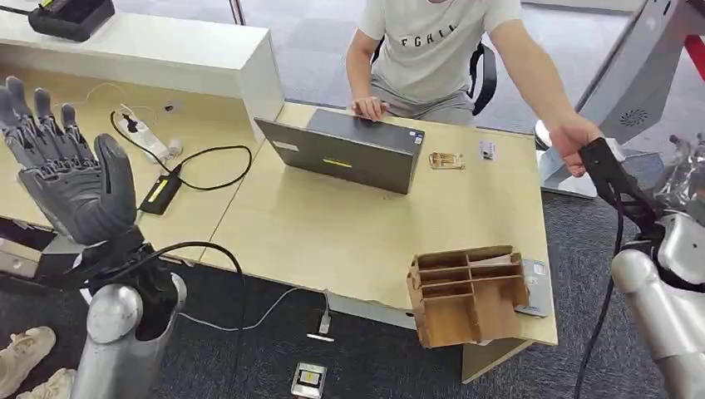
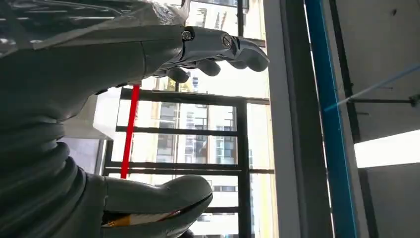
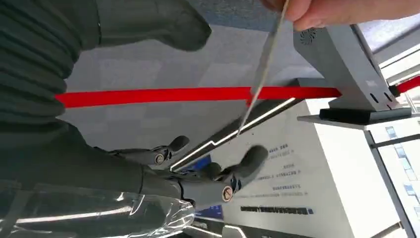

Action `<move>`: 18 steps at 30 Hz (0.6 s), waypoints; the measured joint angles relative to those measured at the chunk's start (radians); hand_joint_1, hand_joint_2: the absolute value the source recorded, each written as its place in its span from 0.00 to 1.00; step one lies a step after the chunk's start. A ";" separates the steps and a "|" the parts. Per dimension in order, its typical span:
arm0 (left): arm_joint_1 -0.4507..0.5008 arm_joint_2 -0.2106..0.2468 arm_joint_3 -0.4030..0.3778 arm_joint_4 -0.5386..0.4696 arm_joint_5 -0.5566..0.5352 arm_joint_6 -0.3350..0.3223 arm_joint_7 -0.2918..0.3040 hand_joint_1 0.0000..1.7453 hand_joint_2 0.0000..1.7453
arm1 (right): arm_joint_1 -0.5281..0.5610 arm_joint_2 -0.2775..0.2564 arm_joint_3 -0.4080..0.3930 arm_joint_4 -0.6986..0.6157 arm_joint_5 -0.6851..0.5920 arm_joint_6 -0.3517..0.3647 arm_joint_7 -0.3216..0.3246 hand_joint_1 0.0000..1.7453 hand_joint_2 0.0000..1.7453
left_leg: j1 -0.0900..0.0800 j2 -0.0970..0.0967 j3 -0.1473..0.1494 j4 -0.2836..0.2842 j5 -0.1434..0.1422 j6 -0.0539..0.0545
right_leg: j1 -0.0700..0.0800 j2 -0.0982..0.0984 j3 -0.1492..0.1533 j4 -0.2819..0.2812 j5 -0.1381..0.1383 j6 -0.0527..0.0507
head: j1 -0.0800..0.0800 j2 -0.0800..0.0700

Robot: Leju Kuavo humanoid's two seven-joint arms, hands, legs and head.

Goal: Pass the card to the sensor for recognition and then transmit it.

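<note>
A person's hand (image 3: 337,10) is holding the card (image 3: 262,64) between my right hand's (image 3: 198,144) spread thumb and fingers, not touching; my left hand (image 1: 66,166) is gaping, empty.

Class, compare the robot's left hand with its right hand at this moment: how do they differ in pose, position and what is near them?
The left robot hand is raised over the desk's left end, palm open and fingers upright; the right robot hand reaches out past the desk's right end. Nothing is near the left robot hand, while a person's hand holds a thin card edge-on between the right robot hand's thumb and fingers. Both are open and hold nothing.
</note>
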 joint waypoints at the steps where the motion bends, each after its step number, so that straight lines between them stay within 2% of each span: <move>1: 0.001 0.000 0.000 0.000 -0.003 0.000 0.000 0.00 1.00 | 0.000 0.000 0.000 0.000 0.003 0.002 0.000 0.00 1.00 | 0.000 0.000 0.000 0.000 0.000 0.000 | 0.000 0.000 0.000 0.000 0.000 0.000 | 0.000 0.000; 12: 0.037 0.000 0.003 -0.005 -0.034 0.000 0.005 0.00 1.00 | 0.011 0.002 -0.023 -0.075 -0.010 -0.021 -0.053 0.00 1.00 | 0.000 0.000 0.000 0.000 0.000 0.000 | 0.000 0.000 0.000 0.000 0.000 0.000 | 0.000 0.000; 18: 0.067 -0.001 0.016 -0.010 -0.062 0.000 0.004 0.00 1.00 | 0.096 -0.026 -0.052 -0.275 -0.040 0.021 -0.089 0.00 1.00 | 0.000 0.000 0.000 0.000 0.000 0.000 | 0.000 0.000 0.000 0.000 0.000 0.000 | 0.000 0.000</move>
